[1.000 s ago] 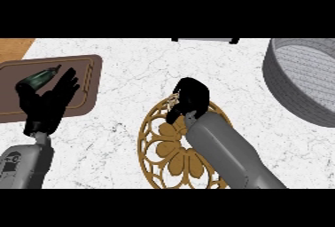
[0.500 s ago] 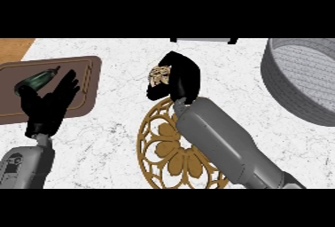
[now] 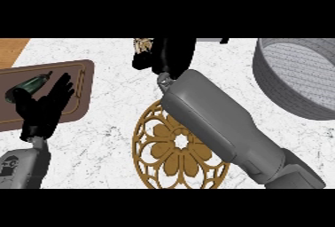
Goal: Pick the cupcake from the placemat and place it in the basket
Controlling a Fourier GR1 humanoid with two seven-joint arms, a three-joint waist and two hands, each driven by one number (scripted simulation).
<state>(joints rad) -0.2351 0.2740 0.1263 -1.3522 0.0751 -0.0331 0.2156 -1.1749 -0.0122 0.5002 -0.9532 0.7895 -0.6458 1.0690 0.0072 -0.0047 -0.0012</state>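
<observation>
Head view: the cupcake (image 3: 142,45) sits high at the frame's top edge, clutched in the curled fingers of the right robot hand (image 3: 167,55), above white marbled tabletop (image 3: 111,111). Below it lies the gold filigree placemat (image 3: 177,153), partly under the grey forearm. Right, the grey basket (image 3: 297,95). Left, the released left robot hand (image 3: 47,108) rests over a brown tray (image 3: 82,84) holding a dark bottle (image 3: 26,84).

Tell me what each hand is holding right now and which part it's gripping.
The right hand is curled round the cupcake; the exact spot gripped is hidden. The left hand rests open, holding nothing.
</observation>
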